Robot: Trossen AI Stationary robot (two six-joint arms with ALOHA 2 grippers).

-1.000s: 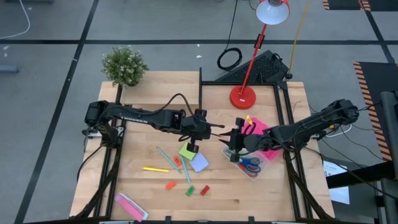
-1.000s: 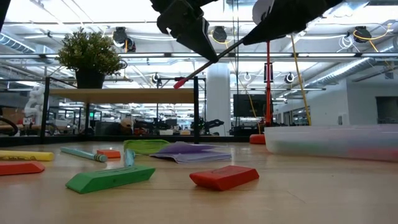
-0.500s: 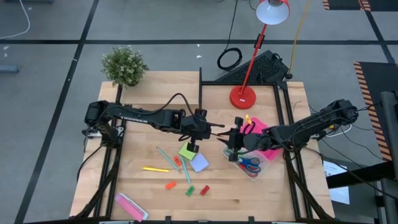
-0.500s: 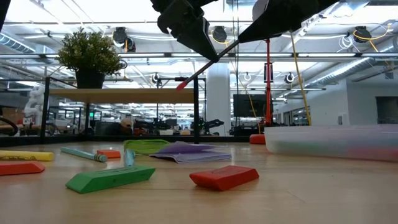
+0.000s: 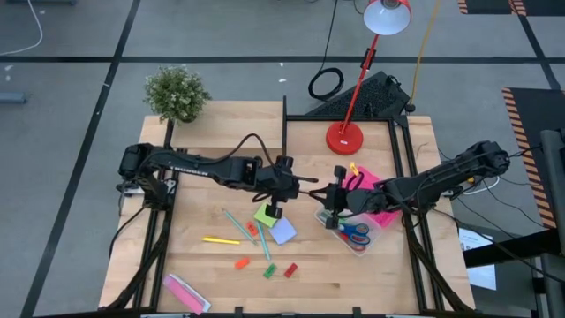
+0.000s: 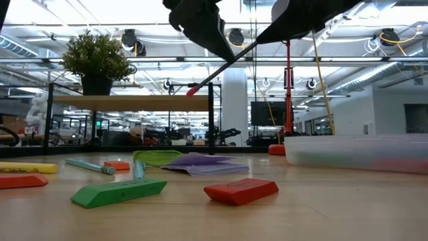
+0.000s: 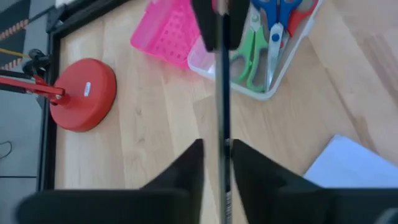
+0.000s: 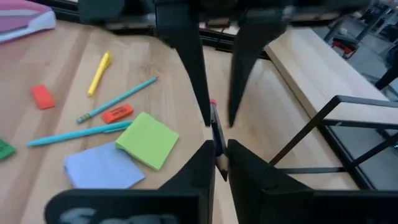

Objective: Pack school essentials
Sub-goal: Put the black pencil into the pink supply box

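Above the table's [image 5: 212, 141] middle, the right gripper [image 5: 328, 193] alone pinches one dark, apparently red-tipped pen [image 6: 217, 72], held aloft beside the clear container [image 5: 366, 241] of scissors [image 5: 357, 233].

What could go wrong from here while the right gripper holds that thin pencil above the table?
The right gripper alone pinches one thin pencil in mid-air; a mistimed release could drop it among the sticky notes below. It may also miss the clear box, already crowded with scissors.
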